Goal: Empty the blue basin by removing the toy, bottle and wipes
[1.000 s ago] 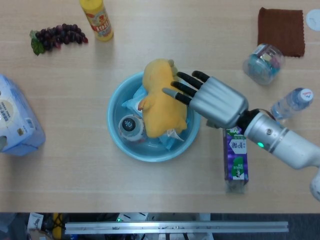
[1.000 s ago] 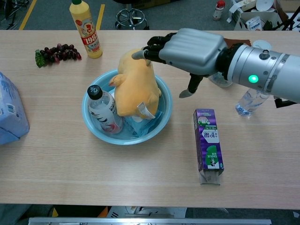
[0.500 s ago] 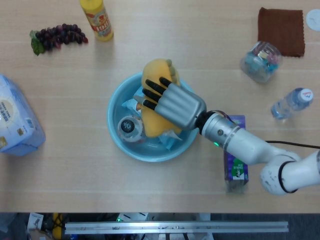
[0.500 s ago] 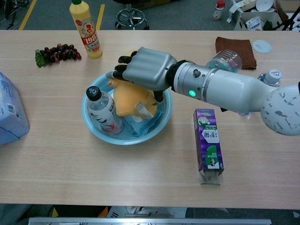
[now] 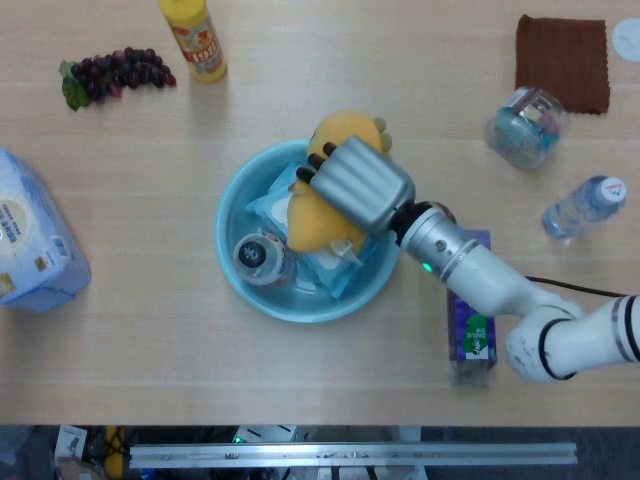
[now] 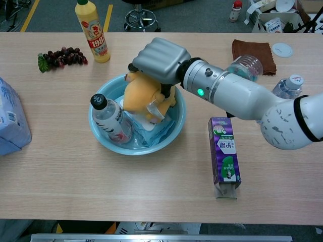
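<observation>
Right hand (image 5: pixel 355 182) sits over the far right part of the blue basin (image 5: pixel 232 262), fingers curled down around the yellow plush toy (image 5: pixel 318 218); it grips the toy from above. In the chest view the hand (image 6: pixel 160 60) covers the toy's upper part, and the toy's body (image 6: pixel 140 94) shows below and to the left of the knuckles, its white tag hanging beneath. The toy's lower end is inside the basin's rim (image 6: pixel 132 150); whether it touches the contents I cannot tell.

Bottle (image 5: pixel 259 256) stands tilted in the near left part of the basin, dark cap up, just beside the toy. Wipes pack (image 6: pixel 151 130) lies flat on the basin floor under the toy, next to the bottle (image 6: pixel 110 119).

Left hand not visible in either view.

On the surface around: purple carton (image 6: pixel 223 156) lying right of the basin, grapes (image 5: pixel 115 72) and yellow bottle (image 5: pixel 196 38) at far left, brown cloth (image 5: pixel 562 61) far right.
</observation>
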You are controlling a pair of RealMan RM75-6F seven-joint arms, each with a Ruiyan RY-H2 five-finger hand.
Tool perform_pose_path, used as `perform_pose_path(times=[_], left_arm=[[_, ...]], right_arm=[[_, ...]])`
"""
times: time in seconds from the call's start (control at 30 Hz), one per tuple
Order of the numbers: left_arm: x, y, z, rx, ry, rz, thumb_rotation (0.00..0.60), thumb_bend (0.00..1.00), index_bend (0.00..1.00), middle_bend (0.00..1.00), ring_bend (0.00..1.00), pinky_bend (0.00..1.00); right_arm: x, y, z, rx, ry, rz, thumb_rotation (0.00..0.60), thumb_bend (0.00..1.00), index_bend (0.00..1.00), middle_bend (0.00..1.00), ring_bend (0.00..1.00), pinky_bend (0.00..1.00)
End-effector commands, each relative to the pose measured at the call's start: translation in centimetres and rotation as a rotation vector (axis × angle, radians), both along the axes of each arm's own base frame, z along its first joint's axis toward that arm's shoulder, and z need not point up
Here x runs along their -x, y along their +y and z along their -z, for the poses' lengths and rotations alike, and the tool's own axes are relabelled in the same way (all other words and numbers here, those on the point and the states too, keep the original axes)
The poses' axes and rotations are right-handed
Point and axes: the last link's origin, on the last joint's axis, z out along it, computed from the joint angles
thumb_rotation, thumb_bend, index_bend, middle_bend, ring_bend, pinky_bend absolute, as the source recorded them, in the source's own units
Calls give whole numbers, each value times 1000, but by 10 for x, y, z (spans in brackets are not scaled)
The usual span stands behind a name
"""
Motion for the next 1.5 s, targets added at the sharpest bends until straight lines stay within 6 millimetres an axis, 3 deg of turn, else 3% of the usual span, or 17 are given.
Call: perform_pose_path(times=[0.03,0.23,0.33,0.53,0.6,0.67,0.77,0.9,1.03,1.5], left_arm=[[0,0,1,4,3,1,600,250,160,167,59,208],[-3,1,5,11,5,10,600,250,160,167,59,208],[-3,1,6,16,6,12,600,250,160,167,59,208],[-7,1,10,22,8,22,600,250,160,167,59,208],[-7,1,9,20,10,22,600,250,160,167,59,208],[-7,0,9,20,13,17,600,250,160,167,59,208],[-7,-1,9,19,19,14,600,250,161,167,59,208],[-8,-2,9,21,26,13,600,250,160,167,59,208],[-10,0,10,24,29,16,600,250,161,167,59,208],[-11,2,11,32,26,20,600,249,161,168,59,208]], right_arm=[[8,-13,-28,64,-74,40,600,155,684,633,619,742],[29,-41,-64,172,-106,127,600,154,684,633,619,742],[38,-49,-70,197,-95,155,600,153,684,633,616,742],[74,-79,-72,254,-38,276,600,154,669,582,575,696],[84,-86,-68,258,-17,313,600,153,604,543,537,653],[90,-89,-63,244,-4,347,600,149,463,468,463,586],[96,-88,-58,205,11,382,600,137,210,332,346,503],[94,-84,-60,172,9,384,600,87,12,197,235,421],[88,-77,-68,168,0,349,600,2,0,159,203,391],[77,-32,-84,30,-115,276,600,0,0,154,192,376]])
